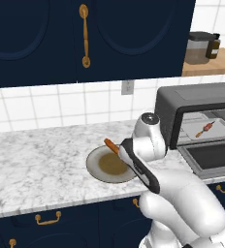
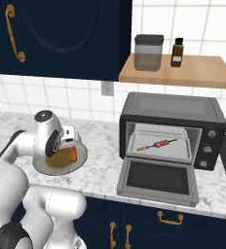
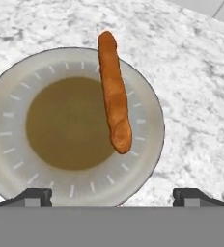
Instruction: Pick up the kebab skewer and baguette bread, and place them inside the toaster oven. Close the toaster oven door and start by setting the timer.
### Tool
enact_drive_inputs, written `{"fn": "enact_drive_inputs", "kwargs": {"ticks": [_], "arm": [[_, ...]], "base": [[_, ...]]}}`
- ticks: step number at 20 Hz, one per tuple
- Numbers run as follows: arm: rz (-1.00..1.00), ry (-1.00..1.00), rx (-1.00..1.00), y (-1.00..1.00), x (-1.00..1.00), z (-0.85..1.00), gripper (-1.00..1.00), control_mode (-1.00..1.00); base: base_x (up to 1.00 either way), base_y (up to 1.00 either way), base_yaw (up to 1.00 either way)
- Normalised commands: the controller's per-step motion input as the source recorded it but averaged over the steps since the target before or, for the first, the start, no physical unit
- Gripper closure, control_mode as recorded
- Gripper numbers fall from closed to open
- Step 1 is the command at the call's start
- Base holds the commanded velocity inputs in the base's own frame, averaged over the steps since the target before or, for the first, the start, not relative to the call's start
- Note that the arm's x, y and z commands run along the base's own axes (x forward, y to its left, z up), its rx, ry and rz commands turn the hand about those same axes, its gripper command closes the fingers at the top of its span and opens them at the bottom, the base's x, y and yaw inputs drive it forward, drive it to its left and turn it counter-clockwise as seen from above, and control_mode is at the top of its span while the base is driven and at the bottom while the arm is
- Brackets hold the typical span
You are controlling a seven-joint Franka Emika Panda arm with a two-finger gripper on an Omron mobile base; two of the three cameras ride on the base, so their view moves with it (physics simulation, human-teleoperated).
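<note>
The claw [image 3: 112, 195] hangs spread wide and empty over the plate [image 3: 7, 116] on the bench [image 3: 191, 87], where the baguette [image 3: 115, 91] lies. It looks light, stiff and crusty, so a pinch across its middle should hold without slipping. In the hand view its long axis runs near to far, tilting slightly left at the far tip, which overhangs the plate's rim.

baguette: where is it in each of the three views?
Left base view: baguette peeks out just left of the arm, at the upper right rim of the plate.
Right base view: a short orange end shows under the hand, on the plate's right side.
Hand view: full length, centre, lying across the plate's right half.
Shared landmark: the plate.
</note>
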Motion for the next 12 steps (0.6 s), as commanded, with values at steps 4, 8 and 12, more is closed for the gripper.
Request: {"fn": "enact_drive_inputs", "kwargs": {"ticks": [4,8,12], "arm": [[0.00,0.16,-0.22,0.00,0.27,-0.39,-1.00,-1.00],[0.00,0.09,-0.07,0.00,0.39,-0.33,-1.00,-1.00],[0.00,0.11,0.00,0.00,0.65,-0.36,-1.00,-1.00]], "base": [[0.00,0.00,0.00],[0.00,0.00,0.00],[0.00,0.00,0.00]]}}
